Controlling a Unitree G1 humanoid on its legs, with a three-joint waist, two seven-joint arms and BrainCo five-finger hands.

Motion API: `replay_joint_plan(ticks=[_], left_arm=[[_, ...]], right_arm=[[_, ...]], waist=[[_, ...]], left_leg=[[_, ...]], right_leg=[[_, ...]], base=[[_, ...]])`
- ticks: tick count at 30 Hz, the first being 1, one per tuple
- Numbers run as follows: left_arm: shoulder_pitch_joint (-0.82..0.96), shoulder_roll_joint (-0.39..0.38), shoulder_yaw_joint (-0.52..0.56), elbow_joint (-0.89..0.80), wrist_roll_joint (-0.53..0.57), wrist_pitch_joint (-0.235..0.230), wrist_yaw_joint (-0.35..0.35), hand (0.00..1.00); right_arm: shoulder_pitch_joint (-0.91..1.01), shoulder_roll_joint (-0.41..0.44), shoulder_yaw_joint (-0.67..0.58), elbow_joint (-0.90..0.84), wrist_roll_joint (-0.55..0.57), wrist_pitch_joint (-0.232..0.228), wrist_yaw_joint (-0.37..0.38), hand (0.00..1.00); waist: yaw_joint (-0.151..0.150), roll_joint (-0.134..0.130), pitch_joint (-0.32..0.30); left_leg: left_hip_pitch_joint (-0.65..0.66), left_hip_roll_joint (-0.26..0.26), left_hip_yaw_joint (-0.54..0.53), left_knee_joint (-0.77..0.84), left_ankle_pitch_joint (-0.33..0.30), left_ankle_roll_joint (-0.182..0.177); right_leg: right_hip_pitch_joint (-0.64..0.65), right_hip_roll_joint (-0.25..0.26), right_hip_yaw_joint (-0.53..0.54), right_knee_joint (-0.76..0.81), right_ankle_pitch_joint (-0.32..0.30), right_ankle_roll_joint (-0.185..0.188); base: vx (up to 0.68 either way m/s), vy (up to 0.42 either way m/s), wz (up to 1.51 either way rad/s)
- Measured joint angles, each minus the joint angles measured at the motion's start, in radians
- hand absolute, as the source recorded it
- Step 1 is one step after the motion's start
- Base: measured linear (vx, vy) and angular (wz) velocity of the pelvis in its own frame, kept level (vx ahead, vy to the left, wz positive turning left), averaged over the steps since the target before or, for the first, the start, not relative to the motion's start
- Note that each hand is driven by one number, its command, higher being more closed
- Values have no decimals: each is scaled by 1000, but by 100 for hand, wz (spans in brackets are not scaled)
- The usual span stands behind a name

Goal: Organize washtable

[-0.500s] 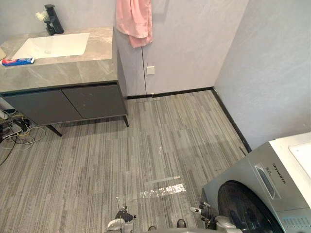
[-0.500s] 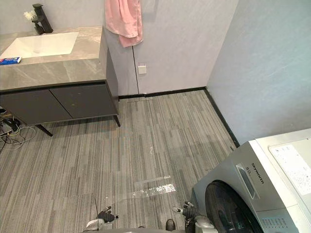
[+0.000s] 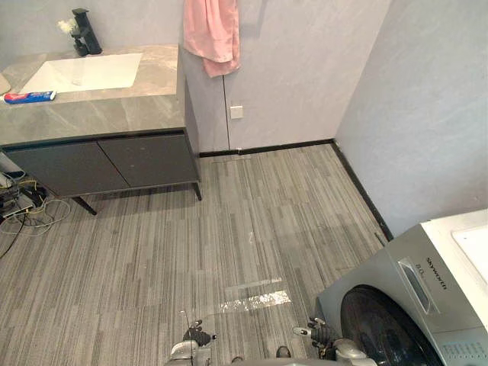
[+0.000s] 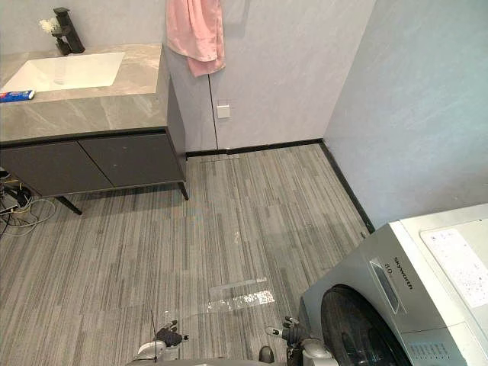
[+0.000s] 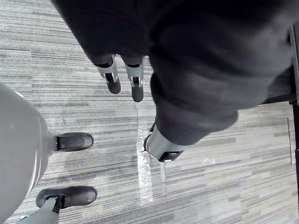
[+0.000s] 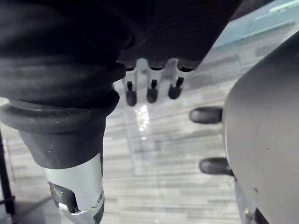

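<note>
Left eye view: slight camera shift

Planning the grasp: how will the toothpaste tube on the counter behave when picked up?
The toothpaste tube looks small and flat, so it is probably light. It lies flat on the counter, so rolling seems unlikely; it would likely slide if pushed. A soft tube may dent under a firm squeeze.

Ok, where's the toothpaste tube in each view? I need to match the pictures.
Left eye view: toothpaste tube at far left on the counter, by the sink's front-left corner.
Right eye view: same spot, at the picture's left edge.
Left wrist view: aimed at the floor, away from the counter.
Right wrist view: likewise aimed at the floor.
Shared landmark: the shiny floor strip, in all four views.
</note>
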Motion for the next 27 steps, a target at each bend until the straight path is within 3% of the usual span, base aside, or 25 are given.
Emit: replay_joint_plan(ticks=[13,15,18,19,20,22,23,24,26,27], left_arm=[[29,-12,45,-18,0,1,1,0],[39,-15,47,-48,0,4,0,0],[29,-23,50,-72,0,7,-1,0],[30,-24,55,-71,0,12,-1,0],[30,-22,57,-71,0,13,-1,0],[23,-14,73,-70,0,14,0,0],[15,-7,82,-70,0,14,0,0],[15,-3,82,-69,0,14,0,0],[15,14,93,-64,-1,12,0,0],[15,13,106,-59,-2,12,0,0]], right_arm=[[1,10,-15,0,-1,0,-5,0],[-2,10,-18,-3,-1,-1,-4,0],[-19,-6,-45,-44,-1,-6,-3,0],[-15,-5,-50,-70,0,-15,-4,0],[-1,-5,-57,-78,2,-18,-3,0],[0,-6,-59,-80,3,-20,-3,0],[-1,-5,-61,-81,3,-21,-2,0],[-1,-5,-61,-81,3,-21,-2,0],[10,5,-86,-86,12,-13,2,0],[14,7,-93,-93,12,-13,2,0]], waist=[[4,-3,-9],[2,-1,-4],[-2,27,79],[-8,31,97],[-8,14,104],[-16,6,112],[-28,-12,126],[-32,-25,135],[-34,-76,154],[-34,-78,154]], left_leg=[[-11,1,21,-2,-1,1],[-11,3,25,5,-9,8],[57,30,27,37,-59,45],[78,32,20,59,-82,50],[86,35,17,82,-108,53],[102,43,0,92,-130,49],[118,41,-16,88,-140,48],[130,37,-24,82,-146,43],[191,13,-23,56,-186,10],[211,14,-22,54,-202,5]], right_leg=[[-36,0,19,34,-5,2],[-75,0,21,120,-42,4],[-194,23,10,480,-99,12],[-213,17,5,527,-130,23],[-235,12,-2,502,-135,25],[-270,5,-18,383,-118,33],[-285,-18,-56,248,-56,55],[-295,-30,-71,196,-33,70],[-350,-80,-143,155,-15,71],[-356,-80,-148,160,-14,64]], base=[[3,2,-5],[31,21,-12],[3,25,-11],[16,54,10],[39,60,15],[191,30,23],[278,-9,36],[293,-55,35],[330,-105,15],[324,-109,5]])
